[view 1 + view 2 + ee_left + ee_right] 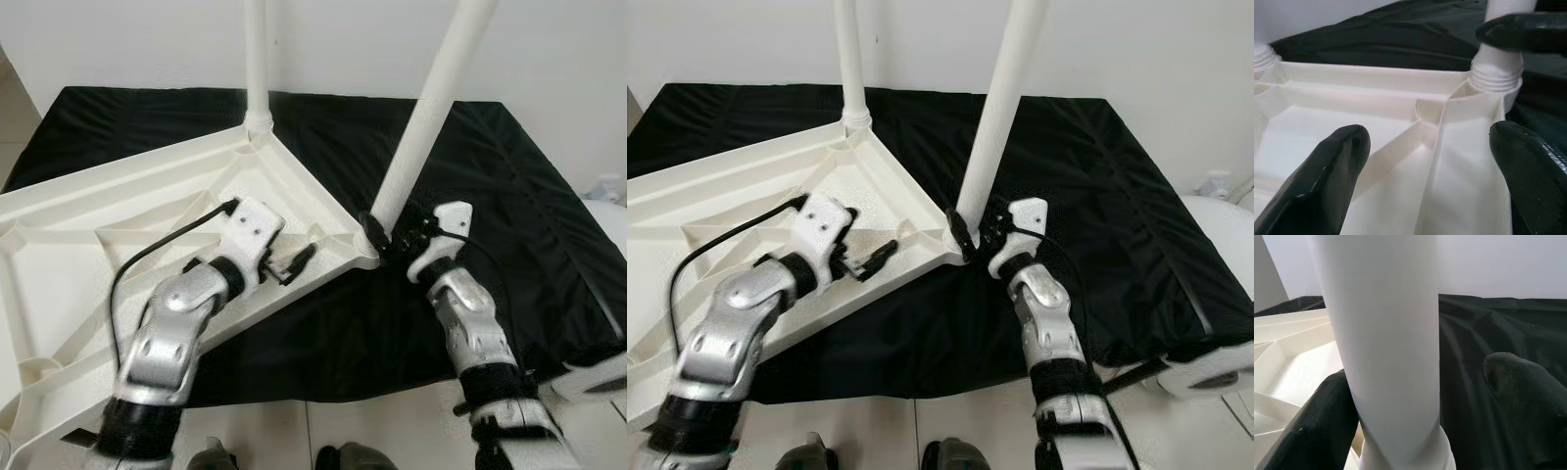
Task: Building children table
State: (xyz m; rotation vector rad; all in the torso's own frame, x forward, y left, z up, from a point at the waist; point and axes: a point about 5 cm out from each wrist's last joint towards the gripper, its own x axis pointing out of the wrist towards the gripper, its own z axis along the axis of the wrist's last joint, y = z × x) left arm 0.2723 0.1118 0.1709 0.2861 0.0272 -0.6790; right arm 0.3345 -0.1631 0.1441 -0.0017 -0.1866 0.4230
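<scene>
While right gripper (972, 233) straddles leg (997, 117) at its socket, left gripper (294, 264) hovers open over tabletop (88, 225); keep leg plumb, twist steadily.

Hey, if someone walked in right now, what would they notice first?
An upside-down white plastic tabletop lies ribbed side up on a black cloth, with two white round legs standing in its corners. The right tool straddles the base of the near leg; the left tool hovers open over the tabletop.
</scene>
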